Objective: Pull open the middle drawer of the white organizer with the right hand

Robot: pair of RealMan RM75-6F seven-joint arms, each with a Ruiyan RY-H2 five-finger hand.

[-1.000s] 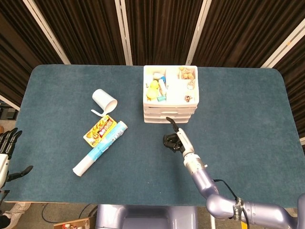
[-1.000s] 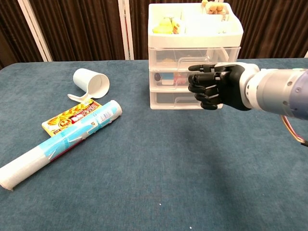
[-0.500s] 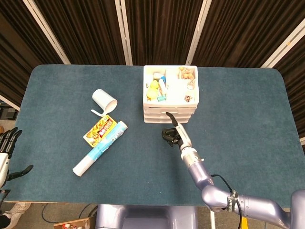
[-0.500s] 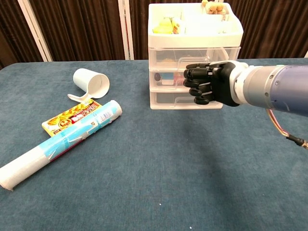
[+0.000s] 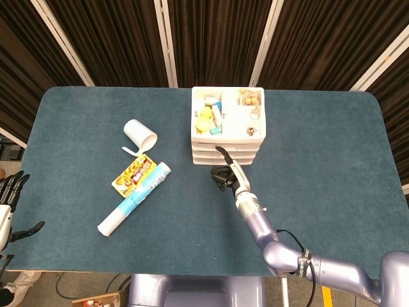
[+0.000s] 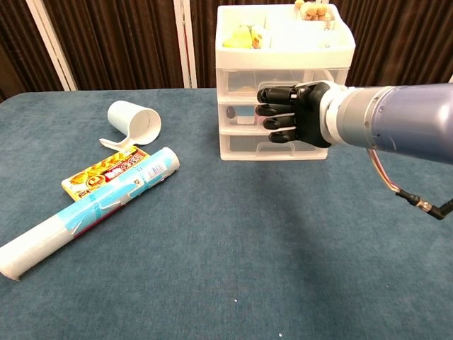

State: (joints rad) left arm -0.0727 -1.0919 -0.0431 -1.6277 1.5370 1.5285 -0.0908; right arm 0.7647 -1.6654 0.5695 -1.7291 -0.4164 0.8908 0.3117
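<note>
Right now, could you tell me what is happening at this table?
The right robot hand, fingers curled, is in front of the white organizer, level with its middle drawer. All drawers look closed; whether it grips the handle cannot be told. The left robot hand waits at the table's edge, fingers apart, holding nothing. A white cup, a tube and a snack packet lie aside.

Blue table (image 5: 332, 166) w/ organizer (image 5: 228, 137), cup (image 5: 139, 133), tube (image 5: 133, 198), snack pack (image 5: 133, 174).
</note>
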